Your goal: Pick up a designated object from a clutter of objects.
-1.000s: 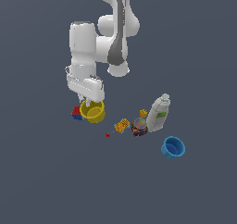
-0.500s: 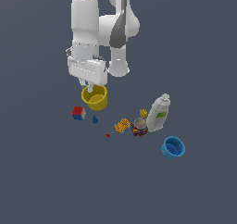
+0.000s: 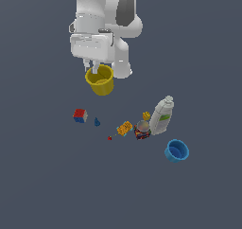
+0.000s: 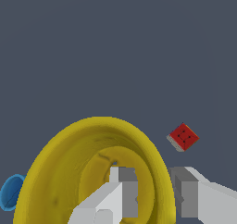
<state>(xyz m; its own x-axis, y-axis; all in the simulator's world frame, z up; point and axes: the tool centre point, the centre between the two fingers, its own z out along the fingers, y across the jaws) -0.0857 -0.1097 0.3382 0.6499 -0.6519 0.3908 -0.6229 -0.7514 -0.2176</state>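
— Where is your yellow cup (image 3: 100, 81) at this moment?

— You have it in the gripper (image 3: 93, 67), clear of the floor and well above the rest of the clutter. In the exterior view it hangs just under the white hand, mouth up and slightly tilted.

— How are the jaws set?

— They are clamped on the cup's wall. Your wrist view shows one finger (image 4: 121, 190) inside the yellow bowl and the other outside the rim, with the wall pinched between them.

— What do you see left on the ground?

— Toward the exterior view's left lies the puzzle cube (image 3: 80, 115), red, white and blue, with a small blue piece (image 3: 97, 122) just beside it. Nearer the middle you have a tiny red bit (image 3: 109, 138) and an orange and yellow toy (image 3: 125, 128). Next to that sits a dark multicoloured toy (image 3: 142, 130), touching or nearly touching the white bottle (image 3: 162, 115), which stands leaning. A small yellow piece (image 3: 146, 115) lies beside the bottle. The blue cup (image 3: 177, 151) rests apart, toward the exterior view's right, tipped so that you look into its mouth.

— Does the wrist camera show any of these?

— You can see the cube's red face and an edge of the blue cup past the yellow rim.
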